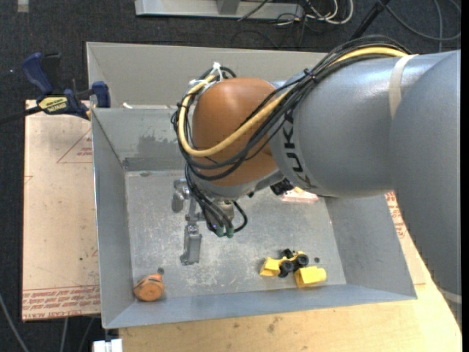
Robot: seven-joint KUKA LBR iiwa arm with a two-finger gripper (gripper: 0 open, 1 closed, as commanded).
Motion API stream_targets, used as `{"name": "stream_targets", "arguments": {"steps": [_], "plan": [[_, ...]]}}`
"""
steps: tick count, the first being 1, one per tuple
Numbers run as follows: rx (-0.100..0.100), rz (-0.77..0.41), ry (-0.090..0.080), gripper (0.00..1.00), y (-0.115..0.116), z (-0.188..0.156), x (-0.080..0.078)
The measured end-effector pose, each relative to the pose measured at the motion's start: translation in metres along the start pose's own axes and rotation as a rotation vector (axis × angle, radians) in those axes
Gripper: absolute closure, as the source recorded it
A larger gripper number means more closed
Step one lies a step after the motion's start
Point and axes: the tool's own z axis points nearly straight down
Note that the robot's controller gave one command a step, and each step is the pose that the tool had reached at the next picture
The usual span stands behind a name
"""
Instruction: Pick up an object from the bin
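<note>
My gripper (190,257) hangs low over bare bin floor, left of the middle, below the orange dome, with nothing seen in it. An orange rounded thing with a small stalk (149,288) lies in the front left corner, a short way below and left of the gripper. A yellow and black toy-like thing (294,267) lies near the front wall, to the right of the gripper.
A pink and white thing (297,193) peeks out from under the arm near the bin's right side. The thick grey arm and its cables cover the back right of the bin. Sloping walls close in on all sides.
</note>
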Motion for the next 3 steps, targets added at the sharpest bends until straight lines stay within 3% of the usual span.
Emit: {"name": "stream_targets", "arguments": {"steps": [1, 2, 3], "plan": [[-0.002, 0.004, -0.007, 0.00, -0.001, -0.005, -0.002], [-0.002, 0.077, -0.008, 0.00, -0.004, -0.026, -0.050], [-0.001, 0.057, -0.012, 0.00, -0.028, -0.035, -0.049]]}}
